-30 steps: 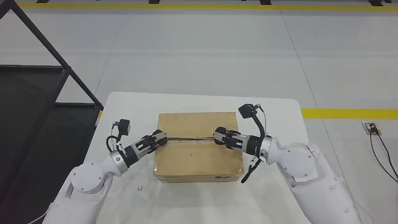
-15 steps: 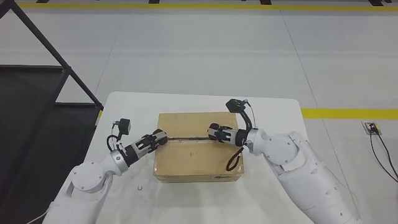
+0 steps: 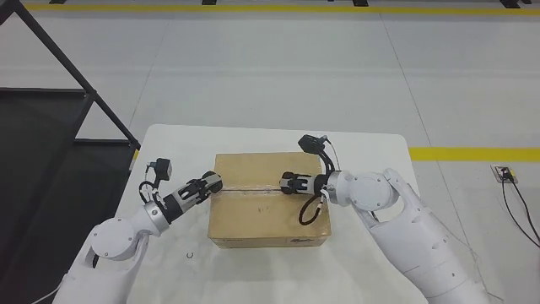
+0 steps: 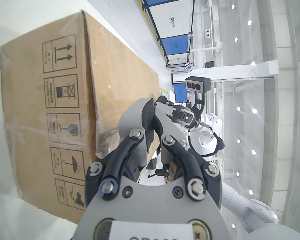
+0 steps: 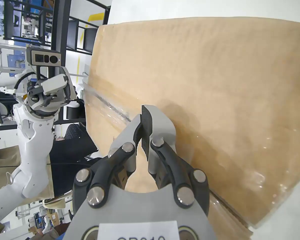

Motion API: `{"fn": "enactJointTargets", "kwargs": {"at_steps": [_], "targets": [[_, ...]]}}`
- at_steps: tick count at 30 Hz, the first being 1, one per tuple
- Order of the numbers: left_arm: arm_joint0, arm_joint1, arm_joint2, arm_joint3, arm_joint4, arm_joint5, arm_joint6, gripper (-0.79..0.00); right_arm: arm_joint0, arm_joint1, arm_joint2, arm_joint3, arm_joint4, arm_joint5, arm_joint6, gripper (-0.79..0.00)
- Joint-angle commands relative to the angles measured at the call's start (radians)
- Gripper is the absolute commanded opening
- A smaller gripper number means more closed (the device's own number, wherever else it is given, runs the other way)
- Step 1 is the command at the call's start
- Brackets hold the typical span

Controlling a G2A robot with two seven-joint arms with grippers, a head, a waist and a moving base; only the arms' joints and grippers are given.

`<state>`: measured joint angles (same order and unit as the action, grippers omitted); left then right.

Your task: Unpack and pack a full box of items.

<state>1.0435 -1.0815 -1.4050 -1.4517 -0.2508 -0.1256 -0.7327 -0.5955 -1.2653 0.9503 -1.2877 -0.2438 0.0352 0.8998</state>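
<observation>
A closed cardboard box point(image 3: 266, 215) stands in the middle of the white table point(image 3: 177, 148). A clear tape seam point(image 3: 253, 188) runs across its top. My left gripper point(image 3: 214, 184) is shut at the box's left edge, at the end of the seam, where crumpled tape point(image 4: 107, 136) sticks up. In the left wrist view its pads point(image 4: 150, 118) are pressed together beside the printed box side point(image 4: 65, 88). My right gripper point(image 3: 286, 183) is shut and low over the box top, right of centre on the seam. Its fingertips point(image 5: 143, 118) are by the tape line point(image 5: 110, 106).
A black metal frame point(image 3: 84, 101) stands off the table's left far corner. A small dark ring-like object point(image 3: 191, 257) lies on the table near the front left. Bare table surrounds the box on all sides.
My right gripper has slid left along the seam toward the box's middle, its wrist turning with it. My left gripper has stayed shut and drawn back slightly at the box's left edge.
</observation>
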Motion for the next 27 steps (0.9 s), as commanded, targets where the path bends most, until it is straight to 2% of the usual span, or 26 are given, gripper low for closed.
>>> {"fn": "enactJointTargets", "kwargs": {"at_steps": [1,7,13,20,27], "targets": [[0.005,0.002,-0.018,0.001,-0.013,-0.005,0.003,-0.785,0.008,-0.004,-0.012,0.006,0.003,-0.002,0.008,-0.785],[0.03,0.01,-0.085,0.01,-0.06,-0.026,0.01,-0.785,0.05,-0.028,-0.062,0.048,0.022,0.02,-0.002,-0.785],[0.073,0.019,-0.157,0.03,-0.113,-0.051,0.006,-0.785,0.128,-0.074,-0.152,0.132,0.059,0.036,-0.016,-0.785],[0.12,0.026,-0.208,0.052,-0.156,-0.081,-0.006,-0.785,0.226,-0.146,-0.256,0.246,0.122,0.03,-0.039,-0.785],[0.16,0.031,-0.255,0.07,-0.193,-0.109,-0.013,-0.785,0.313,-0.237,-0.356,0.384,0.198,0.013,-0.047,-0.785]]}}
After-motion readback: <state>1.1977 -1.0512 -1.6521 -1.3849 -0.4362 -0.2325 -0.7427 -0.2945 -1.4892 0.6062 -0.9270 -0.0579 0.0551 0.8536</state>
